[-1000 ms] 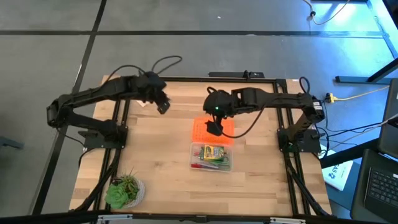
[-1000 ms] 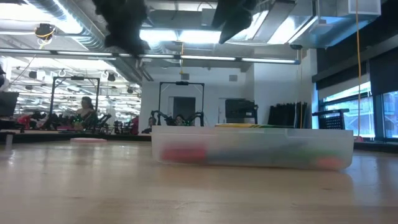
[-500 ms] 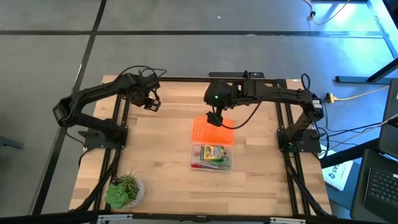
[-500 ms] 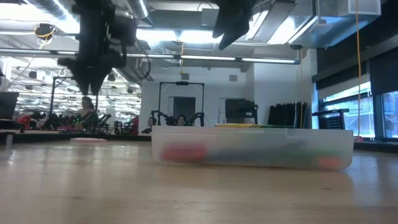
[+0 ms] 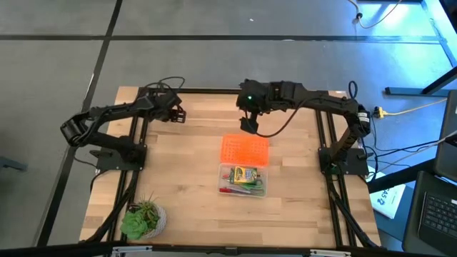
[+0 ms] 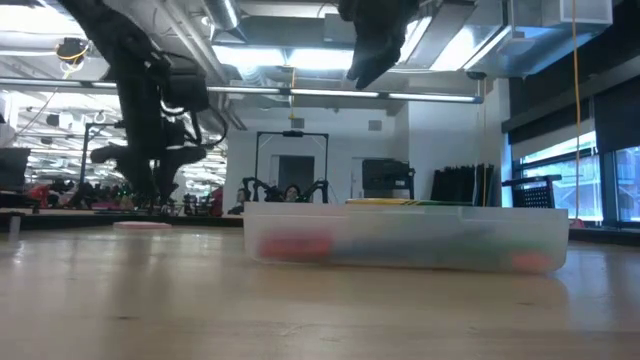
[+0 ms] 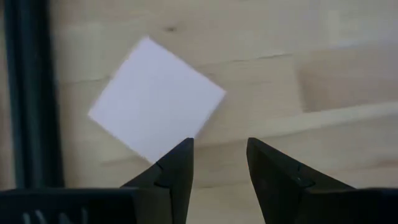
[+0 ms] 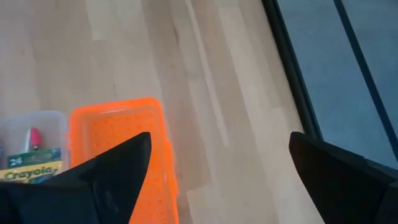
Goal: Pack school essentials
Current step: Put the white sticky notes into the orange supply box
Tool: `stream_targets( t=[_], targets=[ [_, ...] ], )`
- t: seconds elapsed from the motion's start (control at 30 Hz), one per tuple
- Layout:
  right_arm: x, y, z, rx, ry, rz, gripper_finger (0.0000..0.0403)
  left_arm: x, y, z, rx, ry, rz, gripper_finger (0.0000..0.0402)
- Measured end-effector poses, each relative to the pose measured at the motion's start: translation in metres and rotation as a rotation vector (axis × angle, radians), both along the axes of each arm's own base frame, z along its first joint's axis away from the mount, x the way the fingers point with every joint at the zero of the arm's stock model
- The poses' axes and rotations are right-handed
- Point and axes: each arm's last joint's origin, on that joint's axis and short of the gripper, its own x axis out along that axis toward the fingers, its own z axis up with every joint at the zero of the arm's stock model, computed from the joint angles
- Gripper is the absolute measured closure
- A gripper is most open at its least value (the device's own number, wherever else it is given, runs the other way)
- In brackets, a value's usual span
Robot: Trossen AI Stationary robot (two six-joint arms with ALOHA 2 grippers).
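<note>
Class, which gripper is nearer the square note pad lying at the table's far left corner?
Left. The left gripper hovers right beside the note pad, fingers parted and empty. The right gripper hangs open farther off, beyond the orange lid.

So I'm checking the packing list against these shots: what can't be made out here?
- Clear box, high view: only the crayon box reads; the items beneath it are too small to name.
- Same box, low view: its cloudy wall blurs everything into red and green smears.
- Note pad, left wrist view: the left hand covers one corner.
- Orange lid, right wrist view: partly cut off by the right hand's fingers.
</note>
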Motion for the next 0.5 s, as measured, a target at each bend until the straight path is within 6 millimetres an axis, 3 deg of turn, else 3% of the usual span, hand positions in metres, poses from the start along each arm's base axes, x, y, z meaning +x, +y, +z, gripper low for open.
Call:
stream_targets(
  t=[0.5],
  targets=[
    [-0.004, -0.016, 0.000, -0.017, 0.011, -0.014, 0.0022, -0.024, -0.001, -0.030, -0.034, 0.012, 0.078, 0.0260]
  ],
)
